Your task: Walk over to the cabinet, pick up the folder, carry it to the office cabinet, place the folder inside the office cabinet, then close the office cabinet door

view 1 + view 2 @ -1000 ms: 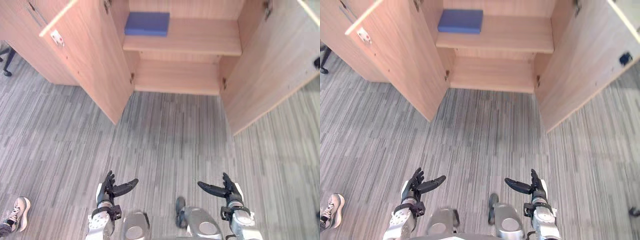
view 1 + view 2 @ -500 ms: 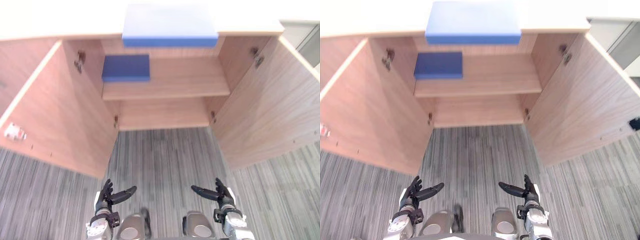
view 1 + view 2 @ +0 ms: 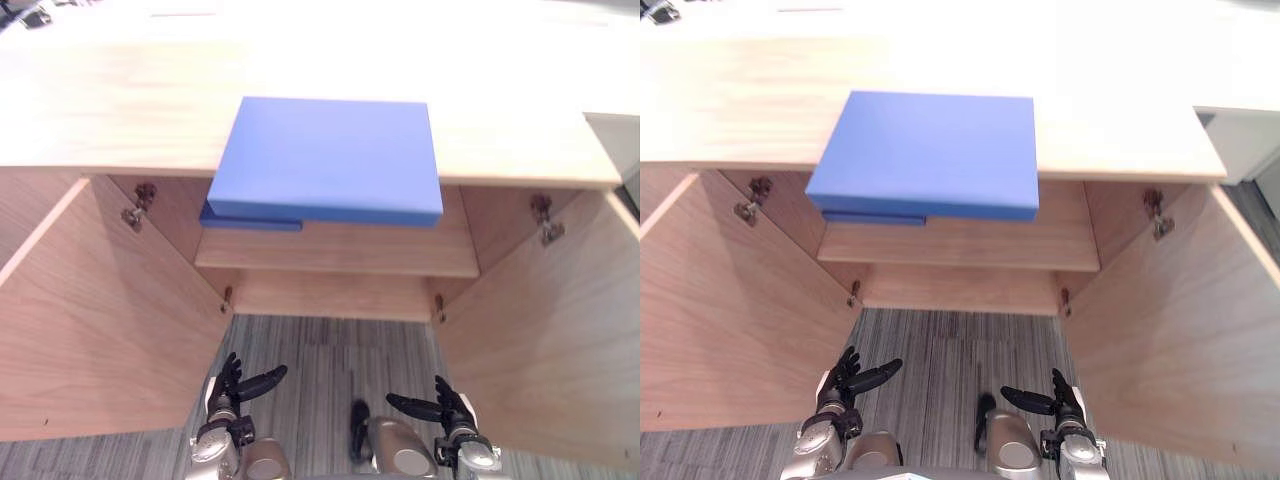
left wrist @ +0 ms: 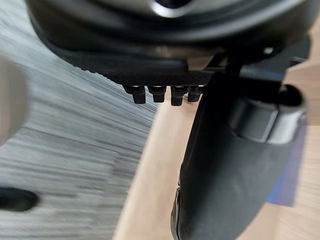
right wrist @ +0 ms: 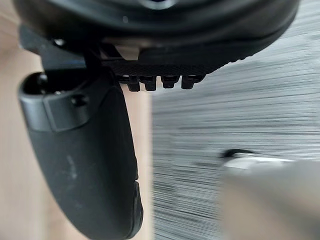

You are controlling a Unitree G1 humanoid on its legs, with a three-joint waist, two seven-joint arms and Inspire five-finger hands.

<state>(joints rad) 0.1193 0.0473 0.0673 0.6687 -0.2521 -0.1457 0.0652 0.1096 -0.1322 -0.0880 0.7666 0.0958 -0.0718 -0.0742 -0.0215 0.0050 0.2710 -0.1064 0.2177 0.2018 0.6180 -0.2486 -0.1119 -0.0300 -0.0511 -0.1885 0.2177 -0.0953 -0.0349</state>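
Both hands are held with fingers straight and spread, thumbs pointed inward, and nothing is gripped. The left hand (image 3: 230,390) and right hand (image 3: 443,405) are positioned at about the height of the cabinet top, well apart, in front of the cabinet (image 3: 110,110). The left door (image 3: 90,320) and right door (image 3: 550,340) are swung open. A blue folder (image 3: 330,160) is laid flat on the cabinet top, its front edge overhanging. A second folder (image 3: 250,218) is partly seen on the inner shelf (image 3: 380,250), beneath the first.
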